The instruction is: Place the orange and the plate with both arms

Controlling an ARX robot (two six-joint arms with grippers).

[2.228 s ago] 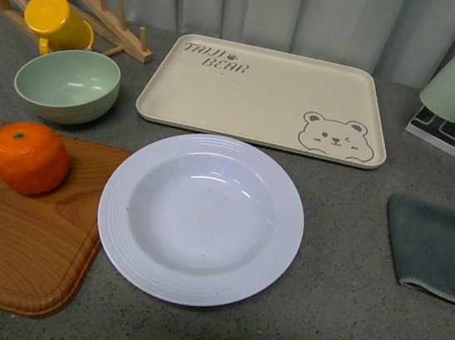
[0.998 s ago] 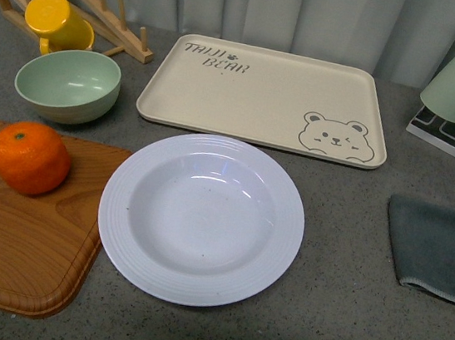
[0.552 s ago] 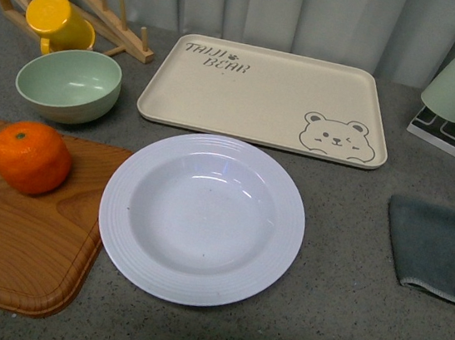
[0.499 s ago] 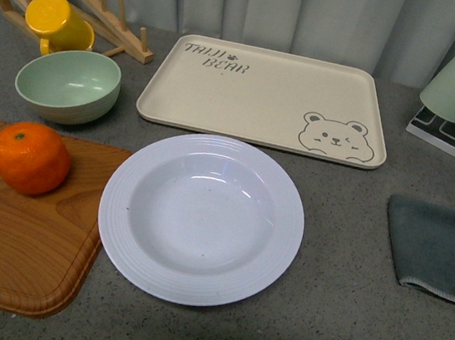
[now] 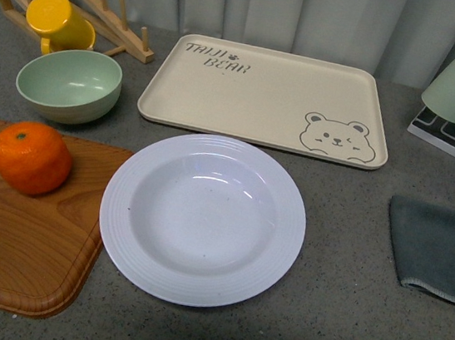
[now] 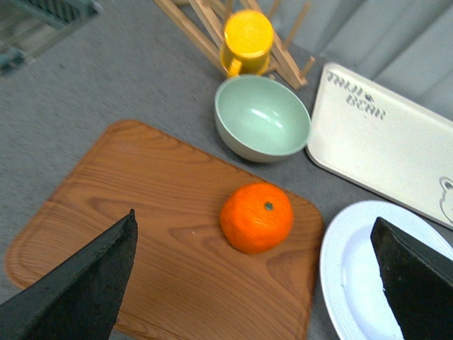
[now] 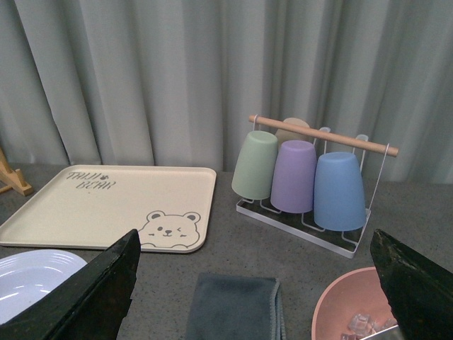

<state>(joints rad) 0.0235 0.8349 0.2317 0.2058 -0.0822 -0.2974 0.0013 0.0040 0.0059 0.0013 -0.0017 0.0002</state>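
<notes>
The orange (image 5: 31, 158) sits on a wooden cutting board (image 5: 8, 242) at the left. The white plate (image 5: 203, 218) lies empty on the grey counter beside the board. Neither arm shows in the front view. In the left wrist view my left gripper (image 6: 255, 283) is open, high above the board, with the orange (image 6: 256, 217) between its fingers and the plate's edge (image 6: 354, 276) under one finger. In the right wrist view my right gripper (image 7: 255, 283) is open above a grey cloth (image 7: 233, 308); only a sliver of the plate (image 7: 32, 280) shows there.
A beige bear tray (image 5: 267, 95) lies behind the plate. A pale green bowl (image 5: 68, 84), a yellow cup (image 5: 56, 22) and a wooden rack (image 5: 82, 0) stand at the back left. A cup rack (image 7: 308, 180) and a pink bowl (image 7: 354, 304) are at the right.
</notes>
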